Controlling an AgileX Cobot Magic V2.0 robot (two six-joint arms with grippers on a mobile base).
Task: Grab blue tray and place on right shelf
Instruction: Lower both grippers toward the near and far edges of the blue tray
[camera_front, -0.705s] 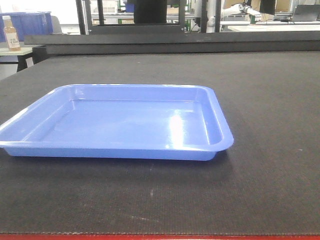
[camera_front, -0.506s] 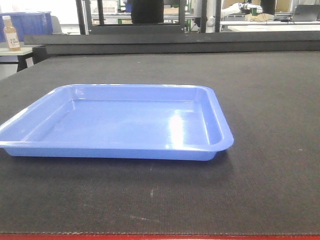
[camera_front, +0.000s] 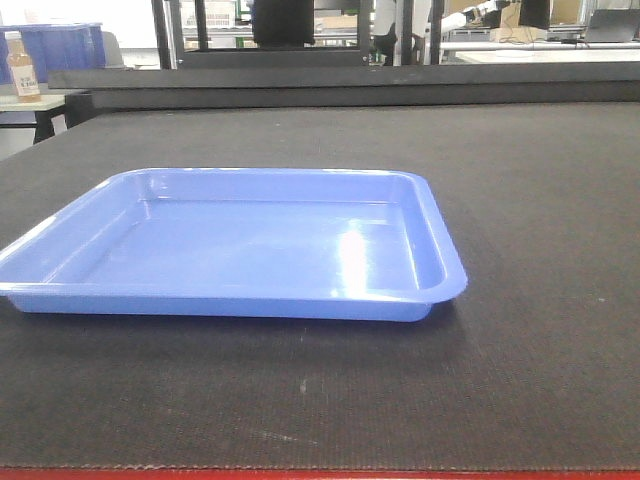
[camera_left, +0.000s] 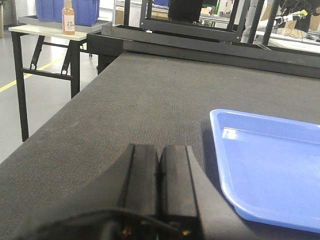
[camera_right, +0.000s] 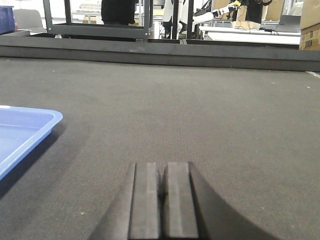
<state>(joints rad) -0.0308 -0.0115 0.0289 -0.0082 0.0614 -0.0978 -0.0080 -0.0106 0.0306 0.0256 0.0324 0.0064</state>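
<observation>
While blue tray (camera_front: 250, 250) sits on dark mat (camera_front: 540, 200), bottle (camera_front: 22, 65), perhaps juice, far behind.

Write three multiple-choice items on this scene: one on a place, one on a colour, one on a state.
1. Where does the tray lie?
A. on the dark mat
B. on a shelf
C. on the floor

2. What colour is the tray?
A. red
B. light blue
C. green

3. How is the left gripper?
A. wide open
B. shut, empty
C. shut on the tray

Answers:
1 A: the front view shows it flat on the mat.
2 B: it is glossy light blue in every view.
3 B: its jaws touch with nothing between them, and the tray lies apart.
</observation>
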